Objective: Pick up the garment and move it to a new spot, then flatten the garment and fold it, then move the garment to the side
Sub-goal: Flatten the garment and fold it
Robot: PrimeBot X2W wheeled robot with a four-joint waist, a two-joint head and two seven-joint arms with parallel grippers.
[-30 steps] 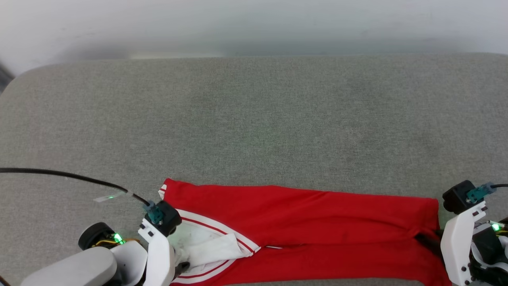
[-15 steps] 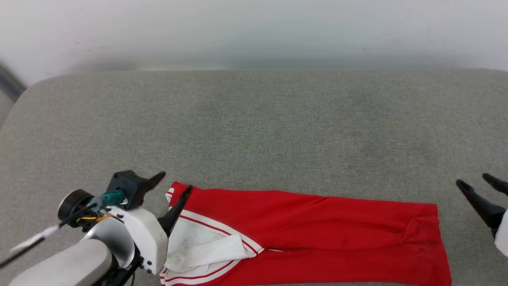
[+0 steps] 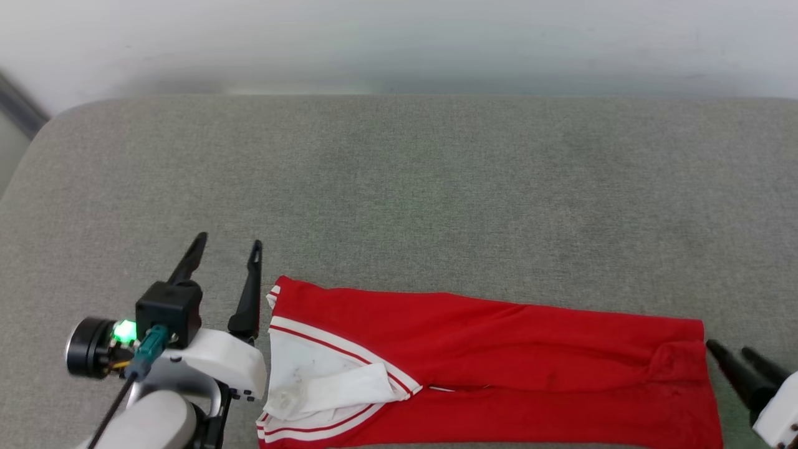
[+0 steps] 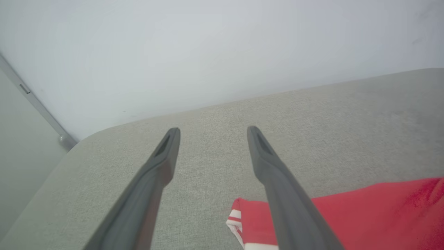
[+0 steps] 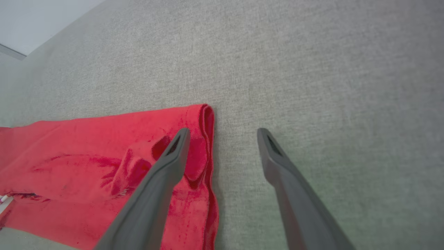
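The garment (image 3: 486, 362) lies folded into a long red strip along the near edge of the grey cushion, a white sleeve with red-white trim at its left end. My left gripper (image 3: 227, 243) stands open just left of that end, holding nothing; in the left wrist view its fingers (image 4: 166, 156) spread over bare cushion, with the garment's corner (image 4: 364, 215) at the lower right. My right gripper (image 3: 726, 349) is open beside the garment's right end. Seen from the right wrist, the fingers (image 5: 173, 163) straddle the folded red edge (image 5: 204, 139) without gripping it.
A wide grey fabric cushion (image 3: 405, 199) stretches behind the garment up to a pale wall (image 3: 399, 43). Its rounded left corner (image 3: 37, 143) drops off toward a darker strip. The near edge runs just below the garment.
Both grippers let go of the garment's ends, opened wide and drew back to either side. The garment stayed flat. The head camera shifted a little.
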